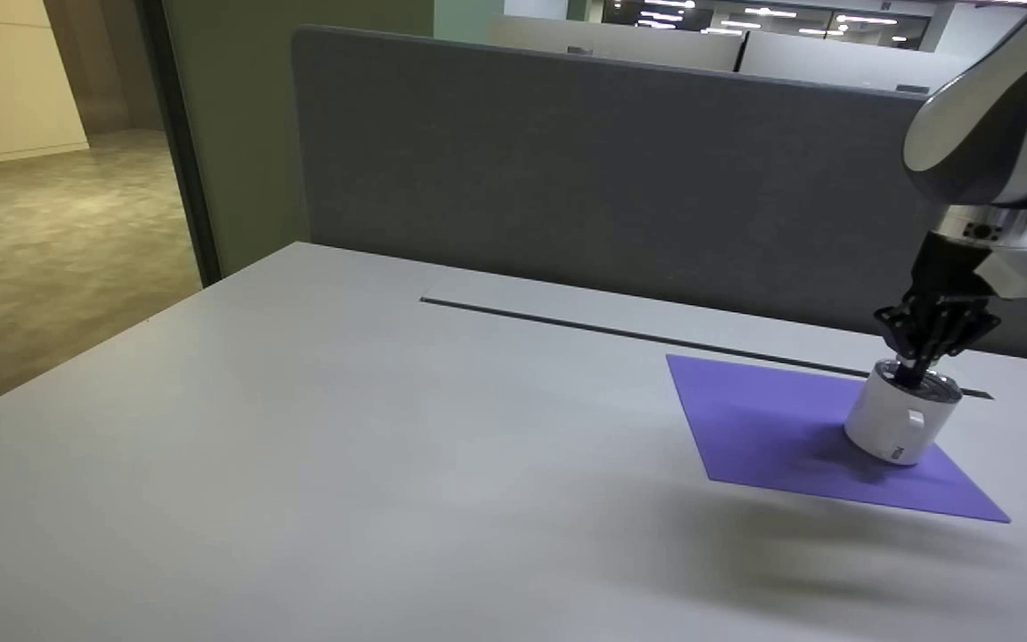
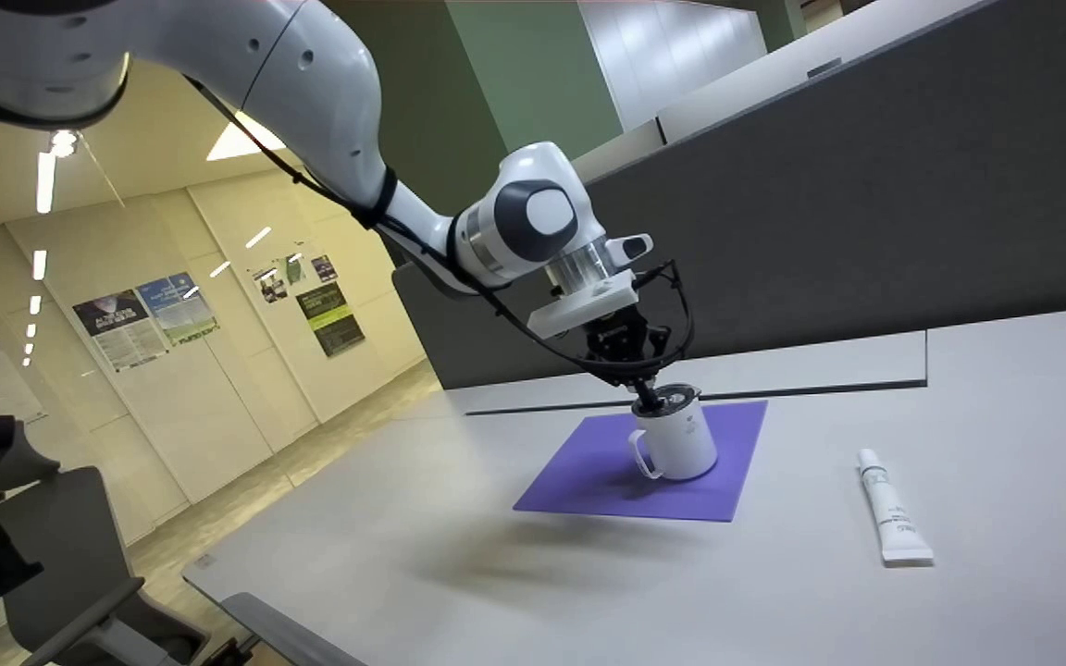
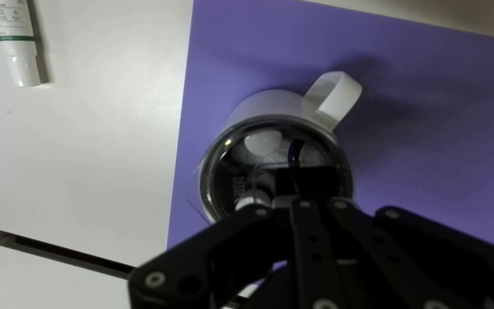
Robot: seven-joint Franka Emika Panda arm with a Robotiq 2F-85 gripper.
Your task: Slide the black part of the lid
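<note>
On the purple sheet point(image 2: 577, 470), the mug point(image 2: 681, 450) wears its lid point(image 3: 273, 161), our end effector point(image 2: 649, 403) clenched at its top (the black part we can't single out). We judge the slide in hand: next, a level sideways push.

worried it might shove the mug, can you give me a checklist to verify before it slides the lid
1. Pincer shut: ok, it ends in one narrow tip in both exterior views.
2. Pincer pressing on the lid: cannot tell, its tip appears at the lid but contact is hidden.
3. Black part located: cannot tell, the dark patch in the wrist view may be a reflection.
4. Mug standing on the purple mat: ok.
5. Mug braced against a push: not ok, nothing shown holds its sides.
6. Tube out of the way: ok, it lies off the mat.
</note>
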